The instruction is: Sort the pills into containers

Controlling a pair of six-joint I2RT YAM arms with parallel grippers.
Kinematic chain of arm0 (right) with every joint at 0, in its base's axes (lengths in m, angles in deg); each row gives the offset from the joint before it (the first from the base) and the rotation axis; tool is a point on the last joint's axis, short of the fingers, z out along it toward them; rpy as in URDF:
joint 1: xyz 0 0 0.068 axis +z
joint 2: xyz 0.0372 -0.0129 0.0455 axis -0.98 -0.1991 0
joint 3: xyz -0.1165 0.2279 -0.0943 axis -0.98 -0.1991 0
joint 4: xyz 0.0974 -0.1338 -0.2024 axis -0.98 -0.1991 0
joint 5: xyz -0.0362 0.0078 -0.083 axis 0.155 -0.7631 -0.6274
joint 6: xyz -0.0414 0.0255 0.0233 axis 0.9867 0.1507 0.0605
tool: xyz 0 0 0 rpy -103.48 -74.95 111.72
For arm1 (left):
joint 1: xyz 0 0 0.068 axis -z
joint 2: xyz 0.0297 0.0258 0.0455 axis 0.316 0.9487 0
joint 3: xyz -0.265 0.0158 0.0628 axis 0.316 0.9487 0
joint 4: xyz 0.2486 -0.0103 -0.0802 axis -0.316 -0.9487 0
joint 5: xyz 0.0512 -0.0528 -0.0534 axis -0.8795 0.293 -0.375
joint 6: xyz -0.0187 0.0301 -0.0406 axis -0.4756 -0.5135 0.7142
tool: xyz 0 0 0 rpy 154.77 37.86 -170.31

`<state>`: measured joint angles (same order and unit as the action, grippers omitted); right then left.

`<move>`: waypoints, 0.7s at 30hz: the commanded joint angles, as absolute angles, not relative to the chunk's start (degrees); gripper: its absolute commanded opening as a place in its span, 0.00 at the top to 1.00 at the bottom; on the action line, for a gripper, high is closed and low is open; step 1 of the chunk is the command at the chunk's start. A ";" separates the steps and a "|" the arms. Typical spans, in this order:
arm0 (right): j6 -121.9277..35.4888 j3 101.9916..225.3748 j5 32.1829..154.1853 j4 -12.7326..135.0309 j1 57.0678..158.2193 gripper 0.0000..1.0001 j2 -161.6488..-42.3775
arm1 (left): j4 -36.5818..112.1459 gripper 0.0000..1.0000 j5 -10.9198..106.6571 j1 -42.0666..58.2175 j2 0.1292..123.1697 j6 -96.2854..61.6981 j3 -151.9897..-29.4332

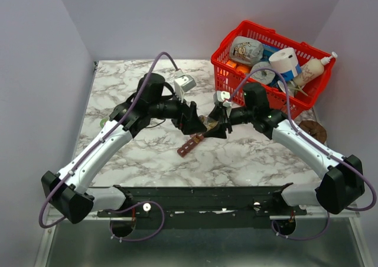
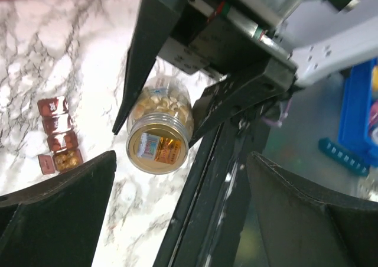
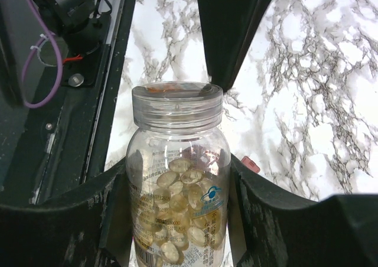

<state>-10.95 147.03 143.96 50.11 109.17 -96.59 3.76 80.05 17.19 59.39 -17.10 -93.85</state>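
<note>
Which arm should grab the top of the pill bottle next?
Probably the left. The right gripper is shut on the bottle, so it's busy. The left gripper is open, empty, and faces the bottle's top end.

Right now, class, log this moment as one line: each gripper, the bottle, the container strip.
left gripper: open, empty | right gripper: shut on pill bottle | container strip: on marble table

No legible text; bottle (image 3: 177,208) label print, blue logo too blurred.
</note>
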 commanded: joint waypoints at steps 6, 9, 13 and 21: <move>-10.92 148.69 145.75 52.34 109.19 0.93 -95.90 | 13.72 0.01 65.20 14.36 50.58 15.03 -84.46; -11.09 148.69 145.75 52.34 109.19 0.93 -96.25 | 12.57 0.01 63.78 15.06 50.84 22.35 -83.58; -11.27 148.69 145.57 52.34 109.19 0.93 -96.43 | 12.56 0.01 61.14 16.82 51.54 26.76 -84.02; -11.18 148.69 145.13 52.34 109.10 0.93 -96.52 | 10.46 0.05 58.68 19.63 56.46 29.93 -87.53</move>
